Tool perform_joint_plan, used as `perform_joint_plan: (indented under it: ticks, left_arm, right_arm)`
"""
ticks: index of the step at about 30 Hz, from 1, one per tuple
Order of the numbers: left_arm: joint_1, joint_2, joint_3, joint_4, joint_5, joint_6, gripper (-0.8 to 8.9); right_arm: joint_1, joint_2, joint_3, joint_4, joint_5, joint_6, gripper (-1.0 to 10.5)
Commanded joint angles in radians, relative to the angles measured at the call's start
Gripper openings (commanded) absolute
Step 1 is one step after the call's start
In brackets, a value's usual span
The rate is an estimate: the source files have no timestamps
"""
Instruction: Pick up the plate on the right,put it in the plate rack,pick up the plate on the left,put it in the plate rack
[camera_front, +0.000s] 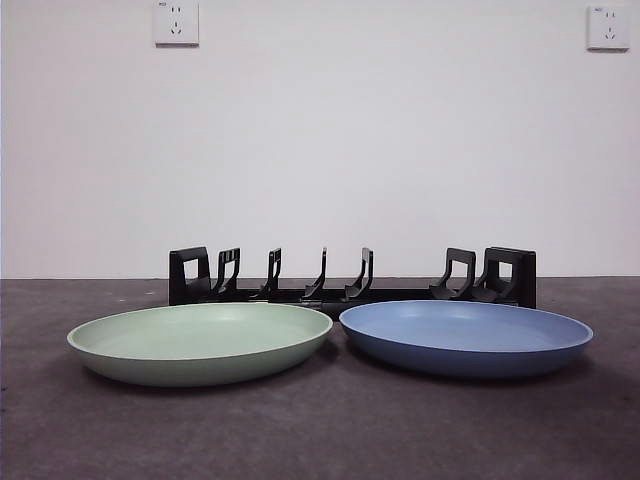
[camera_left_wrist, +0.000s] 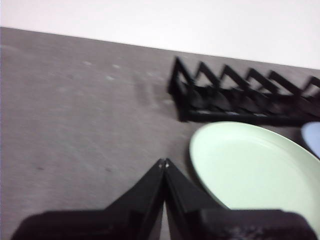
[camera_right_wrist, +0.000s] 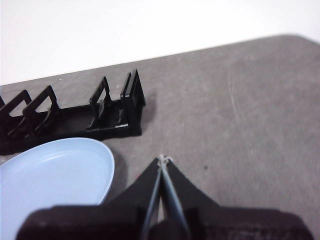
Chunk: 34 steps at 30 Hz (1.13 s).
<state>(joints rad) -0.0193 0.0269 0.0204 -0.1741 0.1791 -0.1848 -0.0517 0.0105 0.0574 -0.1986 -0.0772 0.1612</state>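
While both arms hang back above the table, nothing is gripped. The left gripper (camera_left_wrist: 164, 162) has its two black jaws pressed together at the tips, empty, over bare tabletop just beside the rim of the round pale green plastic plate (camera_front: 200, 342). The right gripper (camera_right_wrist: 163, 159) is the same: jaws together, holding nothing, over bare tabletop near the round blue plastic plate (camera_front: 466, 337) and off the end of the rack.

The two plates lie flat on the dark grey matte table (camera_front: 320, 430), side by side, green on the left and blue on the right in the front view, rims close to each other at the middle; can't tell if they touch. The long low black plastic plate rack (camera_front: 350, 277) with curved upright prongs and blocky ends sits right behind them, running across both plates, every slot free. Neither arm shows in the front view.

Behind the table is a plain white wall (camera_front: 320, 140) with two white wall sockets, one (camera_front: 176, 22) upper left and the other (camera_front: 608, 27) upper right.
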Motion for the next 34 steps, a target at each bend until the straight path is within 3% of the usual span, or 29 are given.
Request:
perform_joint_plan:
  ticks: [1,10,13,23,28,34]
  left_arm:
    - [0.003,0.006,0.037,-0.029,0.053,-0.011,-0.07]
    - [0.003,0.077,0.238,-0.091,0.058,-0.041,-0.07]
    - [0.003,0.129,0.323,-0.13,0.072,-0.043,-0.07]
    - [0.003,0.375,0.597,-0.304,0.343,-0.006,-0.07]
    - [0.002,0.48,0.72,-0.44,0.428,0.077,-0.07]
    - [-0.035,0.565,0.853,-0.599,0.435,0.17,-0.07]
  right_arm:
    - [0.0,0.002,0.062,-0.023,0.006,0.069,-0.1]
    - [0.0,0.127,0.309,-0.109,-0.003,0.098,-0.1]
    - [0.0,0.206,0.412,-0.16,-0.046,0.087,-0.1]
    - [0.0,0.527,0.771,-0.501,-0.349,-0.101,-0.1]
    - [0.0,0.645,0.917,-0.684,-0.417,-0.2,-0.1]
    - [0.002,0.738,1.032,-0.855,-0.459,-0.257,-0.1]
